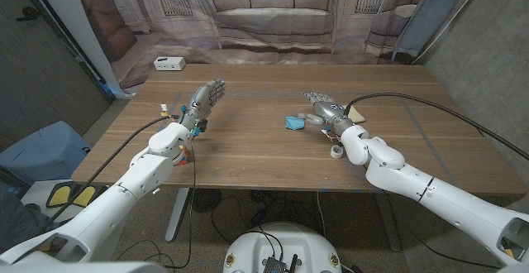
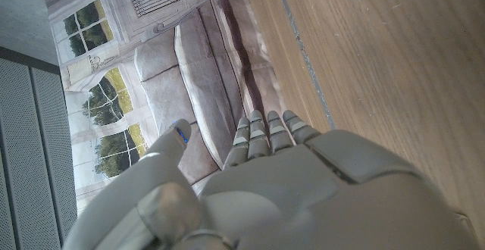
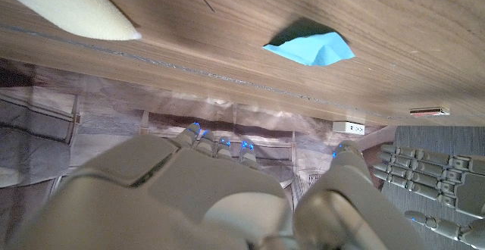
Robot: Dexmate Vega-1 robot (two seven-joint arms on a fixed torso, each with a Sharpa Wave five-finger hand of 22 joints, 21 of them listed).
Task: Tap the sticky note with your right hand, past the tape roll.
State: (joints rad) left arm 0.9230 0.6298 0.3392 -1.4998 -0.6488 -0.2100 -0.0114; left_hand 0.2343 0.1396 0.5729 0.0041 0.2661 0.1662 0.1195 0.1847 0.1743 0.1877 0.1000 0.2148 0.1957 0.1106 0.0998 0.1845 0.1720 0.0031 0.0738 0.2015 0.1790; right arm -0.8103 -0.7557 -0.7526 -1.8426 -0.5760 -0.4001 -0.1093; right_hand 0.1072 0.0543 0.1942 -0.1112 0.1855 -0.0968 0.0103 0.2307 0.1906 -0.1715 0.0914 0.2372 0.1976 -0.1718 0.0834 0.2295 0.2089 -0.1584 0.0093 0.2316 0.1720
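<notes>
head view: fixed, high, looking down and forward over the wooden table (image 1: 273,153) to the printed sofa backdrop (image 1: 273,12) at 12 o'clock; arms enter from 7 and 5 o'clock. left wrist view: close behind the left hand (image 2: 303,189), rolled, table (image 2: 379,60) toward 2 o'clock, backdrop toward 10. right wrist view: close behind the right hand (image 3: 212,197), upside down, table (image 3: 227,45) at 12 o'clock. shared: blue sticky note (image 1: 293,122) (image 3: 311,44), backdrop in all three, white power strip (image 1: 169,63) (image 3: 349,127), left hand (image 1: 207,99) (image 3: 432,182).
</notes>
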